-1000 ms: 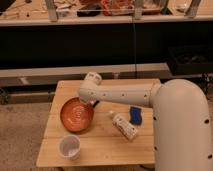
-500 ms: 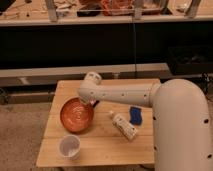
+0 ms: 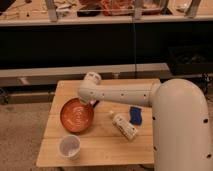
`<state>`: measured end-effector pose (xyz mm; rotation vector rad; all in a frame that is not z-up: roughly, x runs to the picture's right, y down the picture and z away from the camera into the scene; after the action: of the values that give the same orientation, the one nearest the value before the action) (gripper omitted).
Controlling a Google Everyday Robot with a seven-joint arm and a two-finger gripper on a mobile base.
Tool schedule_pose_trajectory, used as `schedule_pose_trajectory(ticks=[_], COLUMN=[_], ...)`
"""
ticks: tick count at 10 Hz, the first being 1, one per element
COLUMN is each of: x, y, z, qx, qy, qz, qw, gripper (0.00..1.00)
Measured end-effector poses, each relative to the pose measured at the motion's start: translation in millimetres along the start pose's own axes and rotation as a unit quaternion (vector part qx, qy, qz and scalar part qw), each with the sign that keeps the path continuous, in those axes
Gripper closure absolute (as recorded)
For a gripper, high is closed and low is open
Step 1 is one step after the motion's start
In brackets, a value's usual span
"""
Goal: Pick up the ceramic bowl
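We log gripper [image 3: 92, 103] at far rim of ceramic bowl [image 3: 76, 117] on table [image 3: 105, 147] | grip state — we cannot tell

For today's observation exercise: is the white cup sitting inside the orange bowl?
No: the white cup stands apart from the ceramic bowl, with the claw at the bowl's far rim.
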<state>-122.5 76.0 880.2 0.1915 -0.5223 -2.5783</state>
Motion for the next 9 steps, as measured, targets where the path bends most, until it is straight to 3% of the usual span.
schedule_pose_trajectory(ticks=[9], x=[1.7], y=[-0.3], z=[-1.7], qx=[0.003], qy=[-0.001], qz=[-0.025], qw=[0.9997], gripper=[0.98])
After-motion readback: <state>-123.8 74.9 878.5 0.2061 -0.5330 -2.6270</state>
